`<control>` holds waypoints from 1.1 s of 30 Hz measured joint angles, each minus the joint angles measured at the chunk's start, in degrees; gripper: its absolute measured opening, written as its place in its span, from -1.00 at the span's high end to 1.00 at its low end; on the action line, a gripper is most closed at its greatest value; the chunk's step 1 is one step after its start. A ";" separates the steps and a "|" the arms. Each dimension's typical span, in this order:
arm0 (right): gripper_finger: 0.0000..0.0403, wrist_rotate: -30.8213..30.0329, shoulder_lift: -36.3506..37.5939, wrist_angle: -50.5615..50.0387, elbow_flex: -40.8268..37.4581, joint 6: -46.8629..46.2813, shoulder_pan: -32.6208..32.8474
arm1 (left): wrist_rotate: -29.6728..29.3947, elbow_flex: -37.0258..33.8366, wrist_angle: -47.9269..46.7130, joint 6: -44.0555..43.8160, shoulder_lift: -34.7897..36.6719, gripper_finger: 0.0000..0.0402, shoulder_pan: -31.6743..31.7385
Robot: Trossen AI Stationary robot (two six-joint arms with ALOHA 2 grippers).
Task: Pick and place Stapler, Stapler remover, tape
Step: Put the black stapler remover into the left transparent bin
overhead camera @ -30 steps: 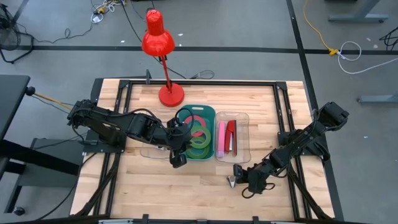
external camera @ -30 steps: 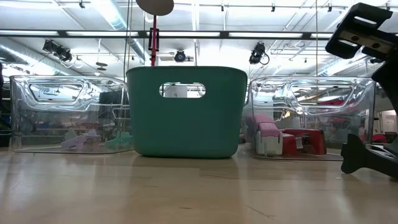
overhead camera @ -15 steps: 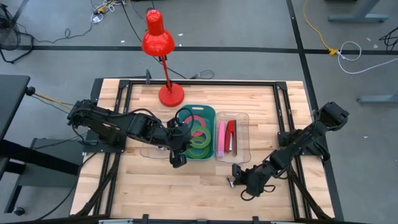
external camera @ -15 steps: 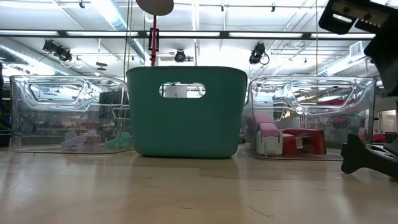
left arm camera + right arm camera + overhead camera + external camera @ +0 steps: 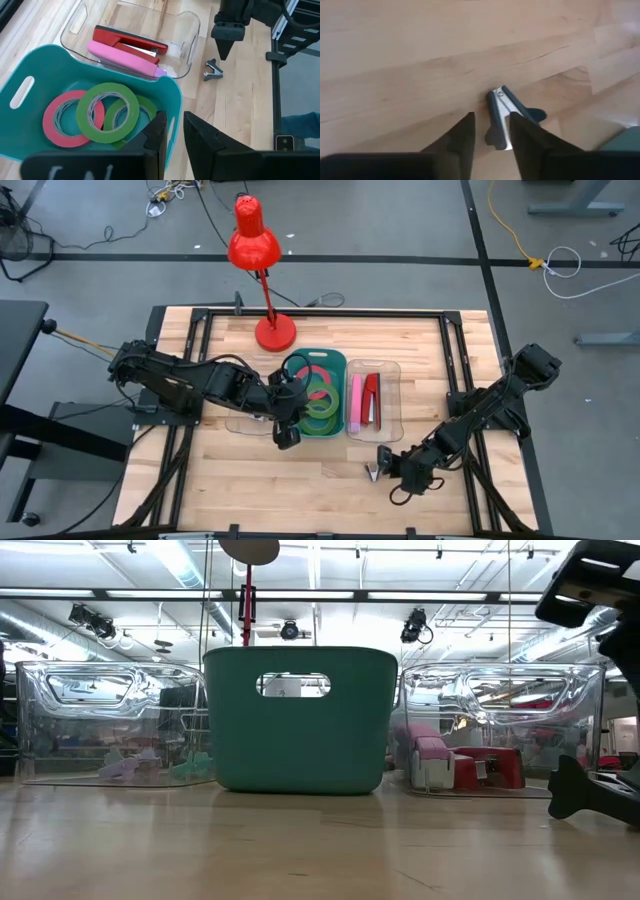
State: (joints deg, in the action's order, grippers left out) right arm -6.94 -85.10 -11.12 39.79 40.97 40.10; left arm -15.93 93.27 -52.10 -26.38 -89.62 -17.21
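With the staple remover (image 5: 506, 116) lying on the bare table (image 5: 250, 480) just in front of the clear bin (image 5: 390, 370) and framed by the parted fingers of the right gripper (image 5: 383, 463), the descent is best kept centred — both pads (image 5: 462, 135) level before closing — while the left gripper (image 5: 287, 437), fingers slightly apart and empty, waits beside the teal basket (image 5: 338, 358).

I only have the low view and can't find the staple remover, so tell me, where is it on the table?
Observer: The staple remover lies on bare wood, in front of the clear bin holding the staplers.
Operator: Is the right arm near it?
Observer: Yes, the right gripper is low beside it, fingers apart, not closed on it.
Operator: And the tape?
Observer: The tape rolls lie inside the teal bin.
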 joint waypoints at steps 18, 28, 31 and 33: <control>0.21 -0.96 -2.32 1.22 -0.02 -0.01 -1.49 | -1.00 0.00 0.02 0.01 0.00 0.67 0.00; 0.39 -3.13 -5.25 2.35 -0.04 -1.77 -1.27 | -0.82 0.00 0.01 -0.02 0.00 0.67 0.00; 0.48 -3.15 -5.25 2.55 -0.04 -1.30 -1.25 | -0.89 0.00 0.00 0.02 0.00 0.67 0.00; 0.57 -3.15 -5.25 2.55 -0.04 -1.33 -1.25 | -0.91 0.00 0.01 0.03 0.00 0.67 0.00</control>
State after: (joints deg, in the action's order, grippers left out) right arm -10.09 -90.35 -8.58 39.75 39.64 38.85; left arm -16.84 93.27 -52.09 -26.35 -89.62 -17.21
